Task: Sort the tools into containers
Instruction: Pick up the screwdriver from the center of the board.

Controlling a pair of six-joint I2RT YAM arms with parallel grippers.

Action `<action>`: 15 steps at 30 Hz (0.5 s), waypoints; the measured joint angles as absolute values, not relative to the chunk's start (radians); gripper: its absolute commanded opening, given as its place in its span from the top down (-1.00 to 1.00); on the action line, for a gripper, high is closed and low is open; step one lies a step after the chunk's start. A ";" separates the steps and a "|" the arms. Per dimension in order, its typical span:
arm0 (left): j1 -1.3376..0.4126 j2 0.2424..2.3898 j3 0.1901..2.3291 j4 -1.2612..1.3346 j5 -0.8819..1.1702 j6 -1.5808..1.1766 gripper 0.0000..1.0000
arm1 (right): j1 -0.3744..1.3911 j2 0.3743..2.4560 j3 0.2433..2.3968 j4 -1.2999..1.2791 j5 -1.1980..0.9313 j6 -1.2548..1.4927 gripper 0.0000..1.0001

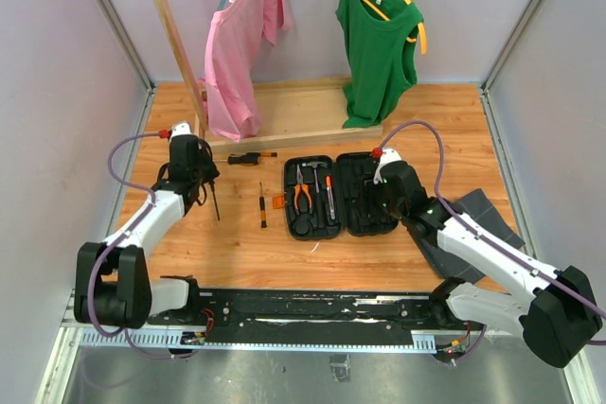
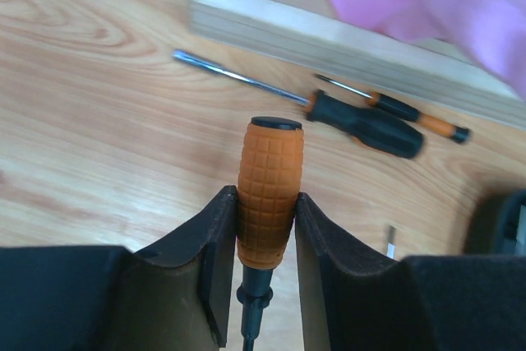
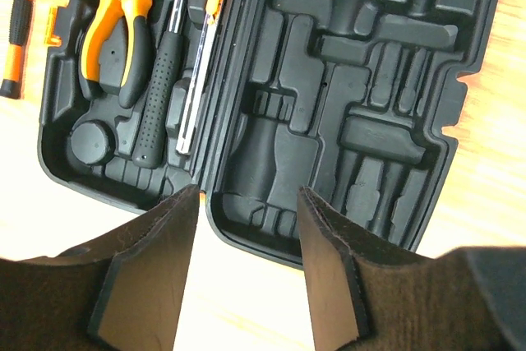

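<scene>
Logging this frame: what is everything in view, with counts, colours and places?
rack: one, wooden, far side of the table
shirts: two, pink and green, hanging on the rack
tool case: one, black, open, table centre
pliers: one, orange handles, case's left half
hammer: one, black grip, beside the pliers
slim tool: one, silver with orange end, beside the hammer
loose screwdrivers: three, black and orange; two by the rack, one left of the case
held screwdriver: one, orange handle, left of the case
cloth: one, dark grey, right of the case
left gripper: black, shut on the held screwdriver
right gripper: black, open above the case
</scene>
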State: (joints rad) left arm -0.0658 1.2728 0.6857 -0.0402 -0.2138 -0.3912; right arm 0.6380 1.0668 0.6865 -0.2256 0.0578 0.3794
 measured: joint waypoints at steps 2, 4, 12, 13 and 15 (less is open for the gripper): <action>-0.099 1.230 0.674 -0.040 -0.186 -0.399 0.41 | 0.636 1.063 0.673 -0.207 0.057 0.391 -0.08; -0.140 1.194 0.662 -0.044 -0.170 -0.407 0.41 | 0.634 1.058 0.657 -0.191 0.057 0.400 -0.11; -0.319 1.073 0.630 -0.054 -0.101 -0.455 0.42 | 0.631 1.025 0.587 -0.108 0.044 0.447 -0.42; -0.339 1.063 0.627 -0.051 -0.093 -0.462 0.43 | 0.630 1.020 0.582 -0.099 0.040 0.451 -0.44; -0.388 1.051 0.625 -0.041 -0.081 -0.478 0.43 | 0.629 1.011 0.575 -0.076 0.026 0.459 -0.47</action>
State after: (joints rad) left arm -0.3878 1.0508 0.6254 -0.0414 -0.0814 -0.4778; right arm 0.6289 1.0111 0.5747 -0.0761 0.0261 0.4595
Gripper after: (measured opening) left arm 0.347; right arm 0.714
